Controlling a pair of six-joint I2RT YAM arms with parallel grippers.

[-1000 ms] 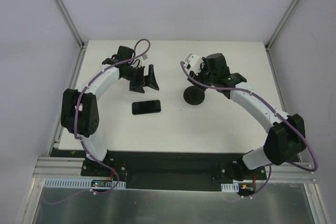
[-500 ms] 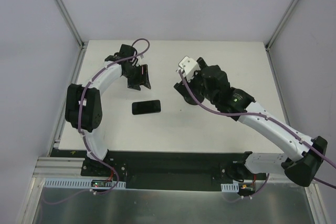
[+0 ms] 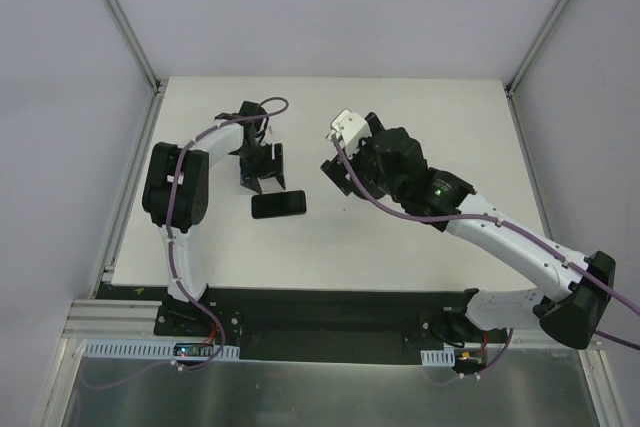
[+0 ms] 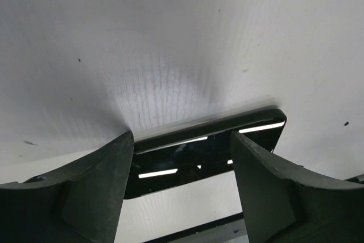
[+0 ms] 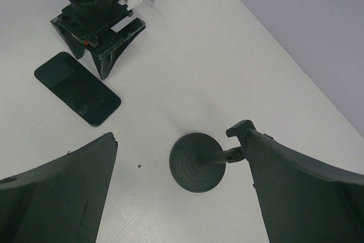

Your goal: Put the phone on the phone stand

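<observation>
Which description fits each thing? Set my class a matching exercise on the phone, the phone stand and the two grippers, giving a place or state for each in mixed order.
Things:
1. phone
2. phone stand
3. left gripper
4. right gripper

Descriptions:
A. open, hanging over the stand
B. lying flat on the table
C. open, close over the phone
D. standing on its round base

Pairs: 1-B; 2-D; 3-C; 4-A
</observation>
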